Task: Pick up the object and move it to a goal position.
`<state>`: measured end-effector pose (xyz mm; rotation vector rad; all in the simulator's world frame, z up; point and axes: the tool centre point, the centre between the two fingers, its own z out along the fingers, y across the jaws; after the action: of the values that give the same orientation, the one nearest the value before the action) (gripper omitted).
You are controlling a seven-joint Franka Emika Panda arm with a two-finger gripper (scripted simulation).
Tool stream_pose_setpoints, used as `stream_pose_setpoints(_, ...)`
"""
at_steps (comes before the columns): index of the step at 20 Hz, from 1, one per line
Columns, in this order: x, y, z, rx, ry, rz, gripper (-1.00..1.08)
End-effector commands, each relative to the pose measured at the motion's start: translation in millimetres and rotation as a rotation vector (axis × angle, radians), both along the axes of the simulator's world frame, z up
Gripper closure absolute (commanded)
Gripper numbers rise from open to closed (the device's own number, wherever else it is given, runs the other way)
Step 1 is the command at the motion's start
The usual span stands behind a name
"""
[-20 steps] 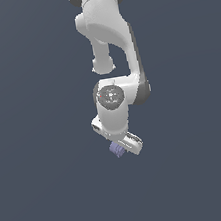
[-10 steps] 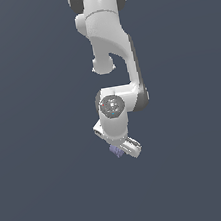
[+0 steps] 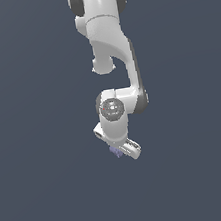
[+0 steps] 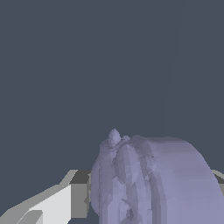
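White links of the Panda arm [image 3: 109,42] hang down the middle of the exterior view against a flat slate-blue backdrop that shows no floor line or edge. A round wrist joint [image 3: 112,108] with a grey face sits near the picture's centre, and below it the hand tilts down toward the exterior view's right. At the lower end the gripper [image 3: 123,149] ends in a short white bar, and the object [image 3: 116,151], a small lavender-blue lump, peeks out at its underside on the exterior view's left. The lump touches the gripper's end and nothing else is seen around it. From this angle the fingers are too small to separate by eye.

Lavender-blue fills much of the wrist view, where the object [image 4: 148,181] looms very close to the camera. It reads as a stubby cylinder lying roughly sideways, with a smooth rounded flank on one part and a knobbly, ridged face with several bumps on the other. One white finger [image 4: 48,205] with a darker grey pad lies against the lump's ridged side, and a sliver of a second grey-and-white finger [image 4: 218,179] shows at the opposite side. The fingers are thus clamped on the object, one on each flank. Behind it lies only the same plain dark blue-grey backdrop.
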<state>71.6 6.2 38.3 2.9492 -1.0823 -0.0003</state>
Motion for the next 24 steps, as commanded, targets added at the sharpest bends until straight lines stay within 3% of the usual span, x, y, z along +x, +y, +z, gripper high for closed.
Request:
stream_pose_setpoints(1,0,0,0,0.000,0.000,0.000,1.08)
stream_pose_setpoints(13,-4,-2,7,0.000,0.000,0.000,1.08)
stream_pose_setpoints(24,-30,-14,58,0.001,0.000,0.000,1.08)
